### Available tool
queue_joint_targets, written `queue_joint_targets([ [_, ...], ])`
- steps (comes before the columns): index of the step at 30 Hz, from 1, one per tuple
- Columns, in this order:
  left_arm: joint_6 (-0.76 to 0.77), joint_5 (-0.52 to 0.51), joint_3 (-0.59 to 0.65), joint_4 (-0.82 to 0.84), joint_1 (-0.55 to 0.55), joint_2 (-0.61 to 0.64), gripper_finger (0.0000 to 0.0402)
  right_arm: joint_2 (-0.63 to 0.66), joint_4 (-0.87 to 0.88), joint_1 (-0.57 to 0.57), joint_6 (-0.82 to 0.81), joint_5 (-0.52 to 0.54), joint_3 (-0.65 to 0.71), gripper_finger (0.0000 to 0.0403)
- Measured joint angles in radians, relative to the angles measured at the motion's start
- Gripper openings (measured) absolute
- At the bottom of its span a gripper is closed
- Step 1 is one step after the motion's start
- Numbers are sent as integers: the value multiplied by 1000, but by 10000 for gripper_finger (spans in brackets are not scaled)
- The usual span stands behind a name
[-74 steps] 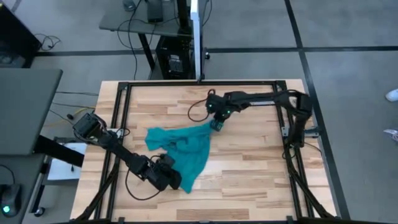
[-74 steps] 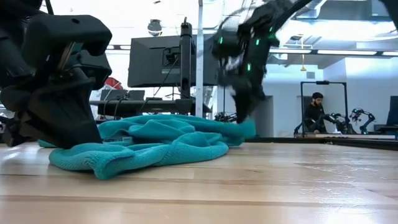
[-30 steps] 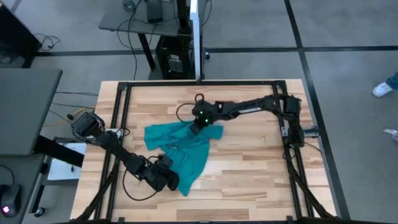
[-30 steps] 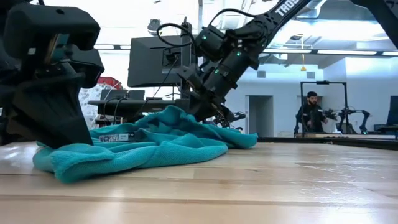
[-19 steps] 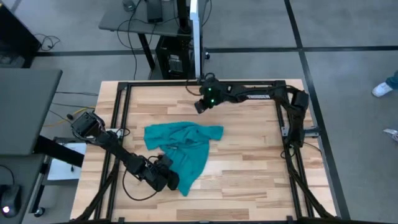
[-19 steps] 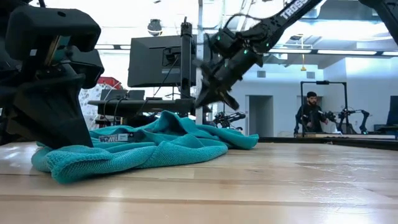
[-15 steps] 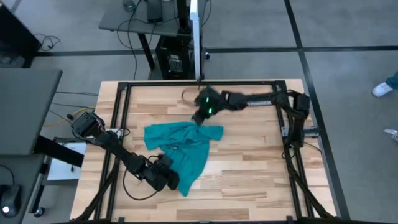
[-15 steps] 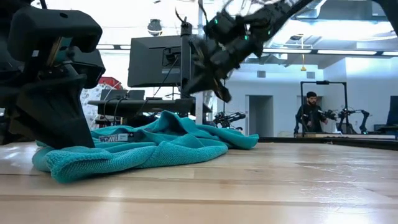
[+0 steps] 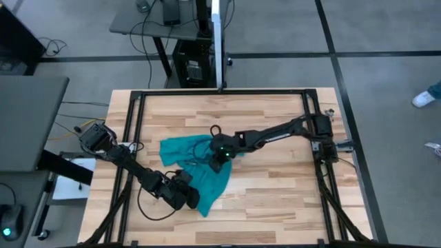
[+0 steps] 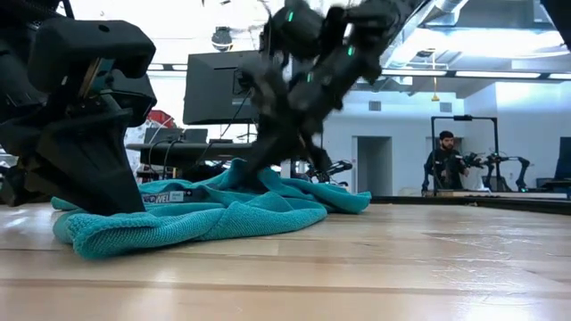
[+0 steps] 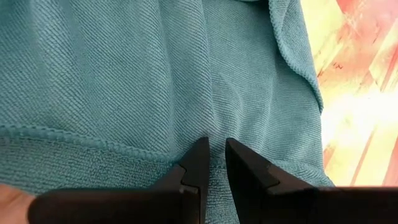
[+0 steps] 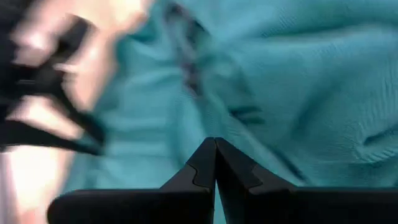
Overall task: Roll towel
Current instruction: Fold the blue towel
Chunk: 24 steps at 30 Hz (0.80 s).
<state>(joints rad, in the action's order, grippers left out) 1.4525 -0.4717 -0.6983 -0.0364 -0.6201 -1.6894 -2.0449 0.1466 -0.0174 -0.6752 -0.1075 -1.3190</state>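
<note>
The teal towel (image 9: 193, 162) lies crumpled on the wooden table, left of centre, with a raised fold in its middle (image 10: 236, 174). My left gripper (image 9: 191, 200) sits at the towel's near end, its fingers almost together on the cloth (image 11: 212, 149). My right gripper (image 9: 220, 160) is shut and slants down over the towel's middle right; its wrist view shows the joined fingertips (image 12: 215, 146) against teal cloth (image 12: 298, 74). Blur hides whether its tips touch the towel. My left gripper pinches the towel near its near end, close behind a stitched hem (image 11: 93, 140), with cloth in the thin gap between its two fingers (image 11: 198, 163). The fingers slant down from the table's left. The towel stays on the table, slack. How many layers, I cannot tell.
A black frame rail (image 9: 131, 138) runs round the tabletop. Bare wood (image 9: 275, 186) lies right of and nearer than the towel. Beyond the table stand a monitor (image 10: 223, 89) and, far off, a person (image 10: 444, 165).
My right gripper, still shut, rose off the towel's far right part toward the table's far edge, then swung back toward the near edge and came down over the towel's middle. The towel has stayed in about the same place, but its far right part now spreads further right.
</note>
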Motion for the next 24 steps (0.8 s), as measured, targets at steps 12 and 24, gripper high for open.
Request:
queue_joint_targets([
  [12, 9, -1, 0, -5, -10, 0, 39, 19, -108, -248, 2, 56, -4, 0],
  [24, 26, -2, 0, -6, -13, 2, 39, 53, -52, -543, 9, -194, -48, 0],
])
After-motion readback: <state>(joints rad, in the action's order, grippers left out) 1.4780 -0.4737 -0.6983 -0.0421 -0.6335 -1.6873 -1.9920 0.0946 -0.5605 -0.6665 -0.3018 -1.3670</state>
